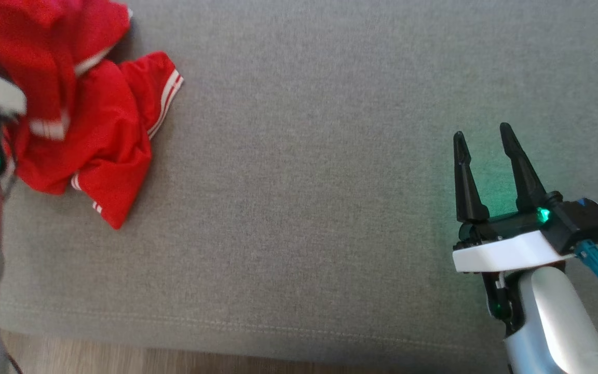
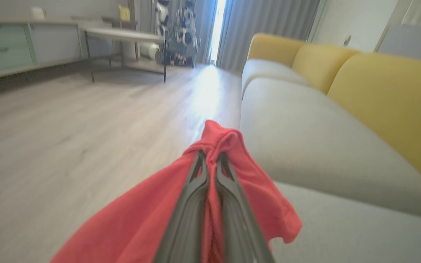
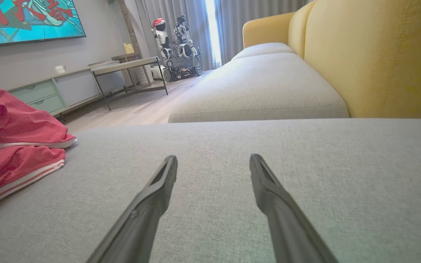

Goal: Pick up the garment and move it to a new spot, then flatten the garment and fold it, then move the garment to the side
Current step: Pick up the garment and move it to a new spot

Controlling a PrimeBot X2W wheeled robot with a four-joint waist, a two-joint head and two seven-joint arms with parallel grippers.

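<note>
Over at nine o'clock, the left gripper (image 2: 210, 156) has its fingers pinched together on a fold of the red garment (image 1: 91, 130). The garment sits bunched at ten o'clock on the grey seat (image 1: 304, 182), part gathered up toward the grip and part lying on the fabric.

This looks like the pick-up and carry. To do it well, I'd lift until the striped hems hang free of the seat, then swing toward the bare middle. Dragging would only twist the bundle tighter. A slow carry would suit, since the pinch seems to hold only a thin ridge of cloth.

At four o'clock the right gripper (image 1: 480, 131) has its fingers spread wide with nothing between them. It is well apart from the garment and free to take a second corner later.

From above, the left fingers are lost behind the wrist and cloth, and the garment runs off the top-left edge. I can't tell whether it is a shirt or shorts, nor whether the right fingertips touch the seat.
</note>
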